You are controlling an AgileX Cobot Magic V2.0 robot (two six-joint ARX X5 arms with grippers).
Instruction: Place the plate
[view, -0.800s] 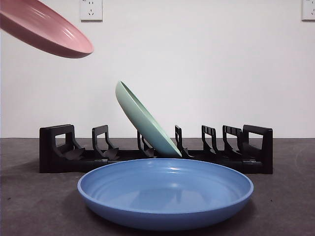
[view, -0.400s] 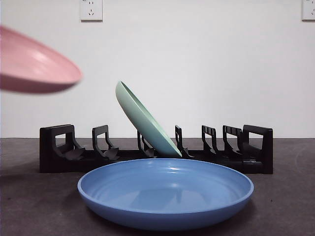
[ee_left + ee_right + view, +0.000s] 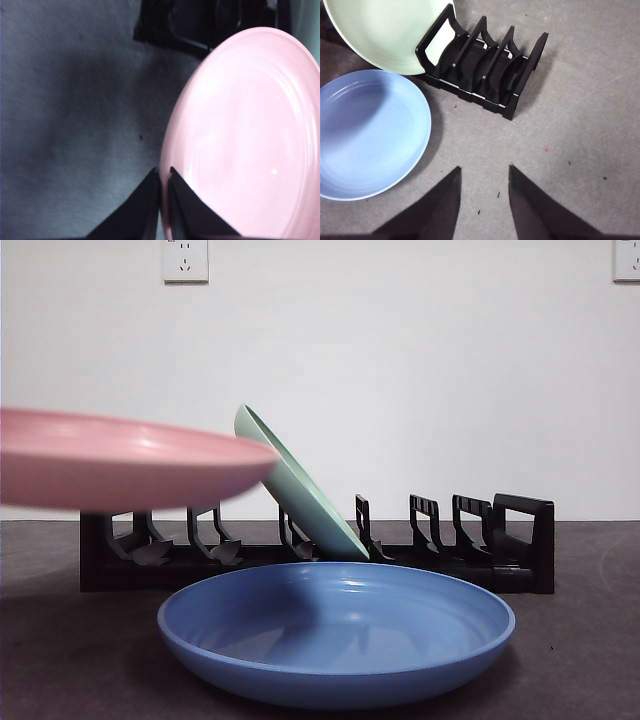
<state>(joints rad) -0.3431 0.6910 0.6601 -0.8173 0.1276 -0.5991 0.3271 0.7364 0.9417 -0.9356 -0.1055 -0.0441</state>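
In the front view, the round pink plate [image 3: 125, 458] hangs nearly level at the left, its right rim crossing before the tilted pale-green plate [image 3: 297, 485] in the black slotted rack [image 3: 470, 545]; it could knock that plate. In the left wrist view, the left gripper [image 3: 163, 182] pinches only the pink rim, so the plate may slip; in the right wrist view, the right gripper [image 3: 484, 177] waits spread above bare table, right of the wide blue plate [image 3: 367, 132].

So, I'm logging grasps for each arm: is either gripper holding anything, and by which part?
The left gripper holds the pink plate by its rim, jaws shut on the edge. The right gripper is open, holding nothing.
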